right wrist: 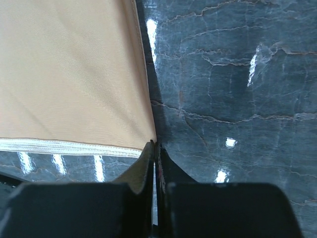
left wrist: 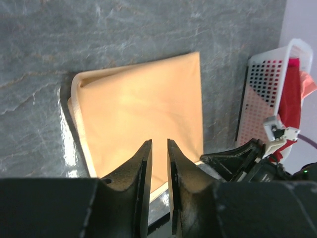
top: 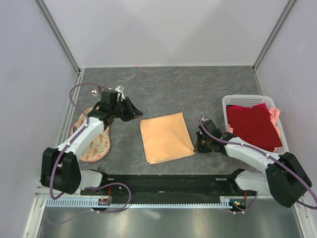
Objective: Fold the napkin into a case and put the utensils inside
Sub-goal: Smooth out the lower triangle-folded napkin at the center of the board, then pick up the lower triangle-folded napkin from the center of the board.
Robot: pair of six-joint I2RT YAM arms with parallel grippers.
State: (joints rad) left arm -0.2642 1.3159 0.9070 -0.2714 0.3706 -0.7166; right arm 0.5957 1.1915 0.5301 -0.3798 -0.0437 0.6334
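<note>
On the table [top: 198, 84], plain peach napkin [top: 166, 136]

Lab bench [top: 198, 84] (white-walled enclosure [top: 168, 29])

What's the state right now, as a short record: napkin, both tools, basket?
napkin: folded flat, mid-table
left tool: slightly open, empty, by the napkin's far left corner
right tool: shut, tips at the napkin's near right corner; grip on cloth unclear
basket: right of the napkin, holds red cloth
</note>
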